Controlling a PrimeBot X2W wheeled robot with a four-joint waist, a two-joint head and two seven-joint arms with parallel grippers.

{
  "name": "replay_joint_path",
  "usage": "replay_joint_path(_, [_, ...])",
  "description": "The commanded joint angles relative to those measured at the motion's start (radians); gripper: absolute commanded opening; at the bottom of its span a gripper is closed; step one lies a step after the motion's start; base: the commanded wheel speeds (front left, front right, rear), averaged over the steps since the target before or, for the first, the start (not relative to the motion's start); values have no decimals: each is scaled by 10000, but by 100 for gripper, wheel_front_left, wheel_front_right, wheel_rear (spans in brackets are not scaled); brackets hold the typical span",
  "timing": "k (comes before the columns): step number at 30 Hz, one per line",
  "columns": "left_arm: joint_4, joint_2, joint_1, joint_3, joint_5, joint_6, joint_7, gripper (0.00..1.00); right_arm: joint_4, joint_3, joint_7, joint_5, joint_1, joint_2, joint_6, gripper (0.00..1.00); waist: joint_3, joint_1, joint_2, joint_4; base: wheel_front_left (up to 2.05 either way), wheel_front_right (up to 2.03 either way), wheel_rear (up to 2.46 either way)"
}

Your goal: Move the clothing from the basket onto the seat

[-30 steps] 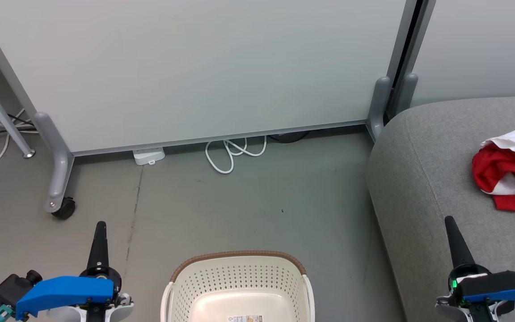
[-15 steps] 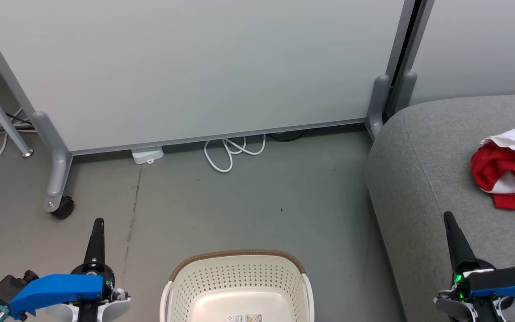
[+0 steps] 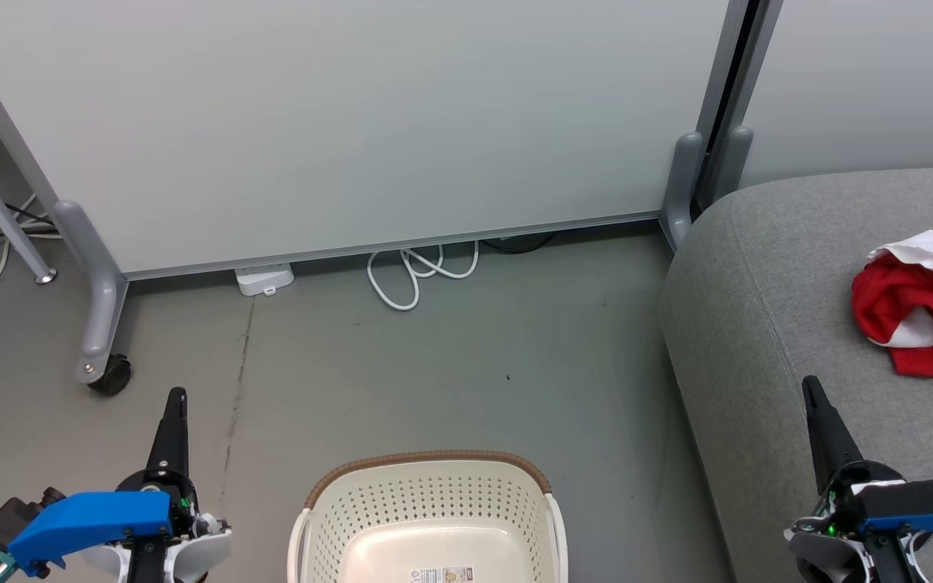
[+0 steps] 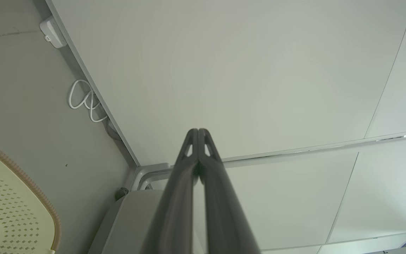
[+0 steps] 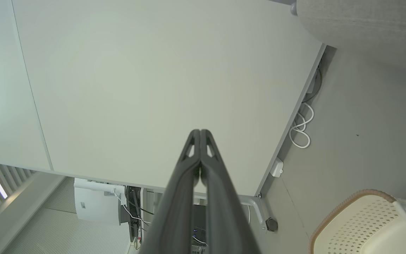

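Note:
The cream basket (image 3: 430,486) with its brown rim sits on the floor at the bottom centre; the part of its inside that I see holds no fabric, and its label sticker shows. It also shows in the left wrist view as the basket (image 4: 12,197) and in the right wrist view as the basket (image 5: 358,218). Red-and-white clothing (image 3: 920,308) lies bunched on the grey seat (image 3: 766,324) at the right. My left gripper (image 3: 176,395) is shut beside the basket's left, holding nothing. My right gripper (image 3: 810,382) is shut over the seat's front edge, short of the clothing.
A white partition panel (image 3: 353,121) on grey legs with a caster (image 3: 110,376) stands behind. A looped white cable (image 3: 418,271) and a white power adapter (image 3: 264,279) lie at its foot. Bare grey floor lies between the basket and the panel.
The whole head view has shifted slightly, so the camera moved. Both grippers stay shut. The basket and clothing keep their places.

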Motion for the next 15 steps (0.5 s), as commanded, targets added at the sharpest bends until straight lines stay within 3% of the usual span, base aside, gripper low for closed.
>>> replay_joint_path(1, [-73, -3, -185, 78, -222, -85, 89, 0, -11, -25, 83, 266, -153, -31, 6, 0, 5, -1, 0, -4, 0, 0, 0])
replay_joint_path(15, [-88, -7, -242, 175, -1241, -97, 350, 0, 13, -47, 349, 1302, -233, -31, 7, 0, 48, -1, 0, -41, 0, 0, 0])
